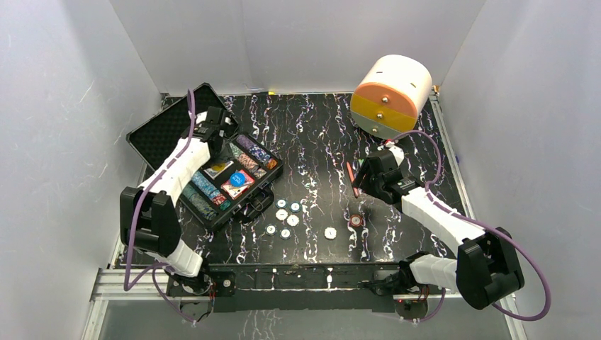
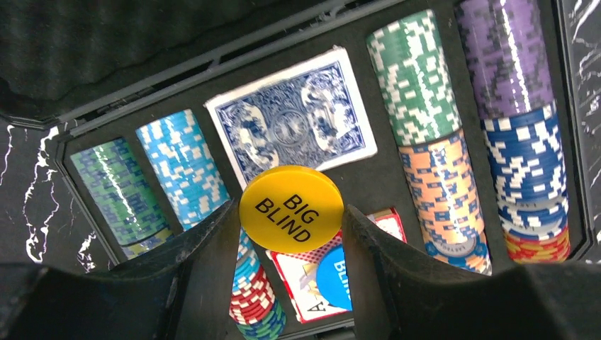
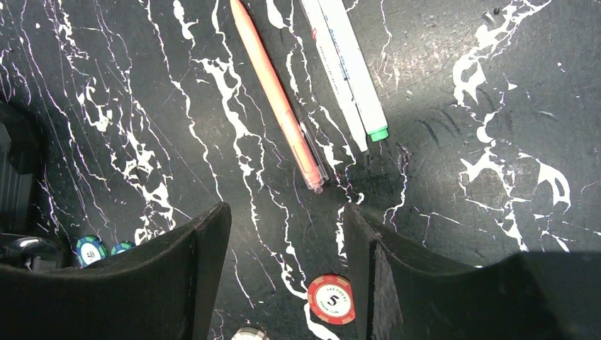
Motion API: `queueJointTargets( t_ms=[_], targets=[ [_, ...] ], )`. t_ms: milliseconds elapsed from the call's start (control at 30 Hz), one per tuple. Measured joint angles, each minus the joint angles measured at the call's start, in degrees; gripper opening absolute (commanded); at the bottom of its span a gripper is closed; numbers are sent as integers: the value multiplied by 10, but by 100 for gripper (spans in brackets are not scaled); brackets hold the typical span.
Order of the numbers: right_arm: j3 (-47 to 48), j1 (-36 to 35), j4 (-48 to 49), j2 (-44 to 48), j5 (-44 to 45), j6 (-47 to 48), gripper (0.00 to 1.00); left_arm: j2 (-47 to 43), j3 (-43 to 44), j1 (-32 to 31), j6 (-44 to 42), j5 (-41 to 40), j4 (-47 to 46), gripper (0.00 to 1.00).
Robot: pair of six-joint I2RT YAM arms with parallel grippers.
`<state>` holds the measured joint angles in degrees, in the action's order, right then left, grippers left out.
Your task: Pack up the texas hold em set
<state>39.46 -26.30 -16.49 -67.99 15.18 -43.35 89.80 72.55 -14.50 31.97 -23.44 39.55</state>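
One yellow button (image 2: 291, 209) sits gripped in the left hand (image 2: 290, 218) — over the case (image 2: 383, 177).

Robotics lab test cell, by every sign, not a home or shop. Boxed in on three sides by plain pale wall panels (image 1: 78, 106). Floored with a black, white-veined desk (image 1: 319, 134), edged at the near side by a bare aluminium rail (image 1: 135, 283). Fitted there with two white-and-black robot arms, left arm (image 1: 173, 170) and right arm (image 1: 436, 212), mounted side by side and trailing loose purple cables (image 1: 191, 106). Lit evenly and seen from above, like a filming booth.
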Motion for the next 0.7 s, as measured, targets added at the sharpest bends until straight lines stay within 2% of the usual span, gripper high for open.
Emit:
queueJointTargets(
  t_ms=[267,567,700],
  targets=[
    [0,0,0,0,-3,0,67,35,2,42,-1,6,-20,45],
    [0,0,1,-10,-4,0,67,71,7,54,-8,22,-44,45],
    [0,0,2,-12,-4,0,67,77,10,56,-12,25,-50,50]
  ],
)
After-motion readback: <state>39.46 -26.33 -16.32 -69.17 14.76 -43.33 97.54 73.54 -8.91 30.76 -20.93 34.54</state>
